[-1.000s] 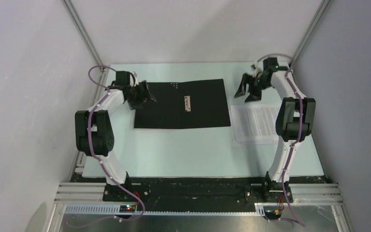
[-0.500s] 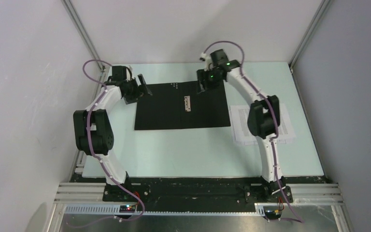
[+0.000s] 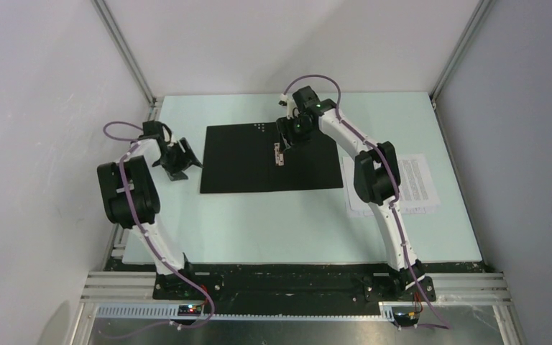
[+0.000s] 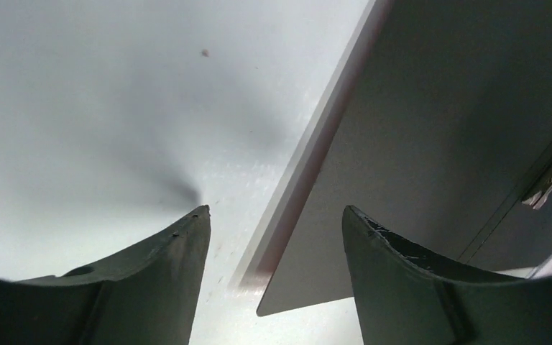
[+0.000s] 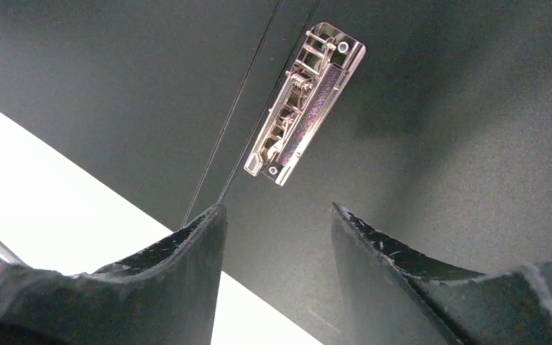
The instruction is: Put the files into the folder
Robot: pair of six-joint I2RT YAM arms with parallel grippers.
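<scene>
A pale table [image 3: 259, 230] stands inside white walls, with both arms bolted at its near edge. The folder [image 3: 244, 165] lies open and flat on the far middle of the table, black inside facing up. A small metal clip [image 3: 279, 154] sits along its hinge. The files [image 3: 418, 188] lie flat on the table just beside the folder's right edge, outside it, and the right arm partly hides them.

The left gripper [image 3: 180, 162] is low at the folder's left edge, fingers spread wide and holding nothing. In the left wrist view a folder corner shows between the fingertips, with one finger [image 4: 165, 287] over bare table and the other over the black cover.

The right gripper [image 3: 287, 140] hangs above the folder's middle near the clip [image 5: 304, 103]. Its fingers [image 5: 395, 287] are apart and hold nothing.
</scene>
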